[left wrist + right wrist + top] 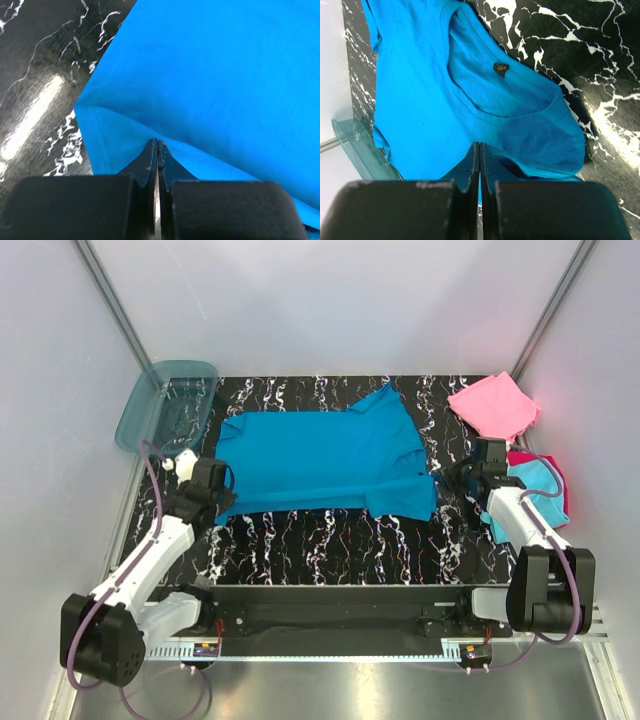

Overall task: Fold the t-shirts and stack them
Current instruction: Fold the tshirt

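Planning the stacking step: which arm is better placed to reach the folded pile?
Right: the right gripper, shut on the teal t-shirt, sits beside the folded pile; the left gripper is far off.

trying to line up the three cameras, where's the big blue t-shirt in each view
Top external: big blue t-shirt spread across the middle of the picture.
Left wrist: fills the upper right, its corner at centre-left.
Right wrist: fills left and centre, neckline and label showing.
Shared landmark: black, white-veined tabletop.
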Robot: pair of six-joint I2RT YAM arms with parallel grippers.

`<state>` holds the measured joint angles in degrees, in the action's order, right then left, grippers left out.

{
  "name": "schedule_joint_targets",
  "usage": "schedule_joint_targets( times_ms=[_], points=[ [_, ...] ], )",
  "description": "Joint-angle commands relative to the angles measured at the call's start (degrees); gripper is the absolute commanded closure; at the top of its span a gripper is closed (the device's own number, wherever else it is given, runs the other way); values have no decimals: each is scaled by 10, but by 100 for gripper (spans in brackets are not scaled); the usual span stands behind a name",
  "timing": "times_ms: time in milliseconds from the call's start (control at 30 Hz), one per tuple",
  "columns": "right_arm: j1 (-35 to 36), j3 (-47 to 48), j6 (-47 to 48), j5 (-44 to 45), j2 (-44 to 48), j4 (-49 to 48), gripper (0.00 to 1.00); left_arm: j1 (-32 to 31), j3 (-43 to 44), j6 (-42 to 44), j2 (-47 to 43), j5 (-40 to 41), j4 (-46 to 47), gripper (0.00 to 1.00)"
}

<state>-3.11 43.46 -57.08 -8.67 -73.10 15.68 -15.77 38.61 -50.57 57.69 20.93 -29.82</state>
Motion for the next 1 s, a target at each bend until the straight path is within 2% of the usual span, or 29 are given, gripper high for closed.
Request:
schedule_joint_targets(
  times_ms=[0,300,700,733,767,800,900,933,967],
  points=[
    [-3,23,-6,11,-15,-36,100,7,30,17,22,19,46,100],
    [-3,37,-8,14,-61,-58,100,10,34,1,85,21,78,100],
    [-3,85,-15,13,-155,-86,100,15,61,-12,139,41,78,100],
    [-3,87,-14,11,-160,-92,96,15,63,-13,150,41,78,99],
    [-3,89,-12,11,-169,-94,91,15,67,-13,156,43,79,96],
    [-3,91,-9,11,-172,-95,79,16,71,-12,160,43,81,93],
    [-3,99,0,17,-176,-96,69,16,84,-9,181,44,82,77],
    [-3,101,3,22,-166,-97,68,16,87,-9,184,45,82,65],
    [-3,99,5,23,-158,-97,68,16,88,-9,184,46,83,61]
  ],
)
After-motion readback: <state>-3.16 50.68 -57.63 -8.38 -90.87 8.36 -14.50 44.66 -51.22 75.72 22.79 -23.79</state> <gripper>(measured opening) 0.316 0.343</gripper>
